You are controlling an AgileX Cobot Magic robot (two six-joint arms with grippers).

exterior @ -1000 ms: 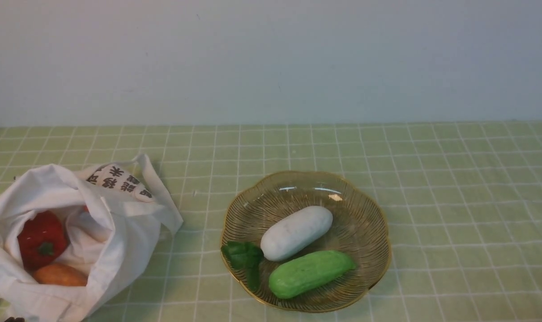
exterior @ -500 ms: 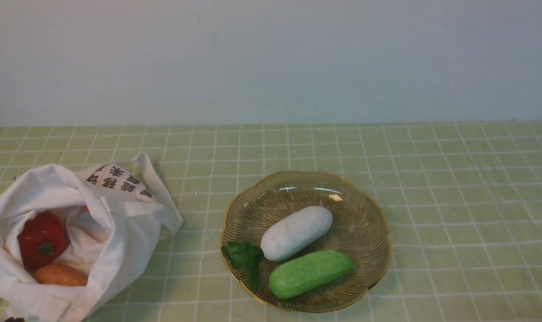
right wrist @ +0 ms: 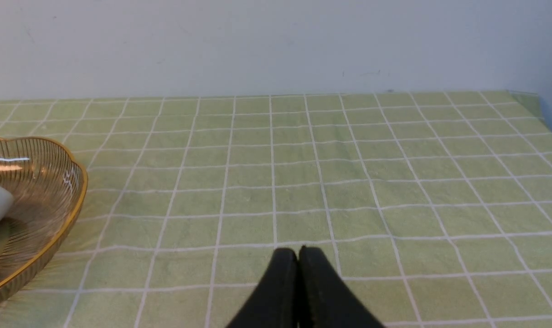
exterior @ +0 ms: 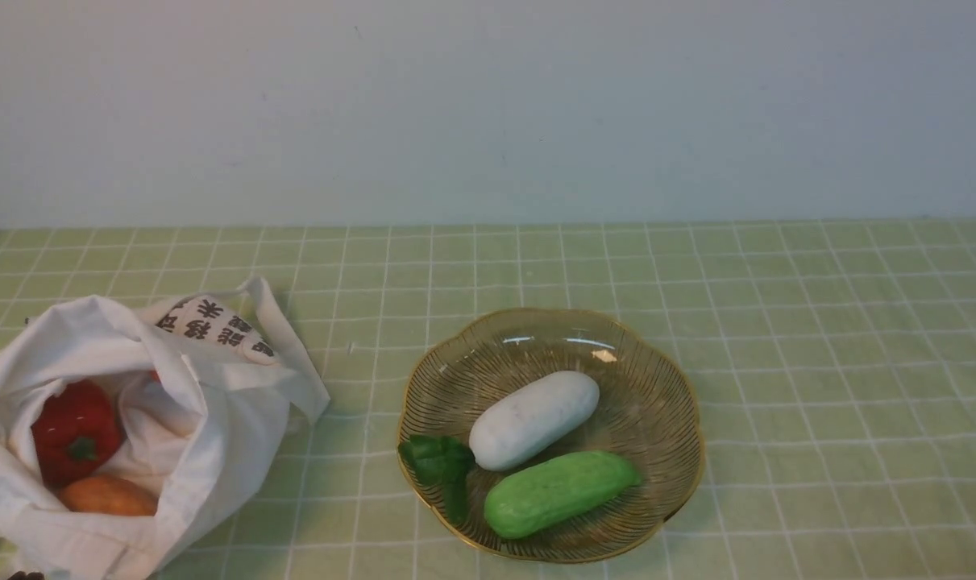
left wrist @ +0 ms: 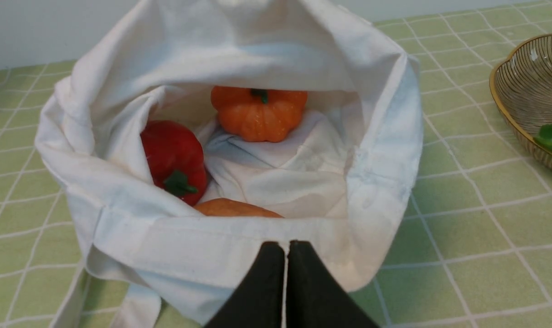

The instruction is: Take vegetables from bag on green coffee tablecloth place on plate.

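Observation:
The white cloth bag (exterior: 213,419) lies open at the left of the green checked tablecloth (exterior: 818,362). Inside it are a red bell pepper (left wrist: 173,157), an orange pumpkin (left wrist: 259,114) and an orange oblong vegetable (left wrist: 234,209). The amber plate (exterior: 693,451) stands in the middle and holds a light-green cucumber (exterior: 560,491), a white oblong vegetable (exterior: 533,419) and a dark green leaf (exterior: 439,463). My left gripper (left wrist: 285,246) is shut, its tips right at the bag's near rim (left wrist: 189,246). My right gripper (right wrist: 298,250) is shut and empty over bare cloth, to the right of the plate (right wrist: 52,182).
A plain pale wall runs along the back edge of the table. The tablecloth's right edge (right wrist: 538,107) shows in the right wrist view.

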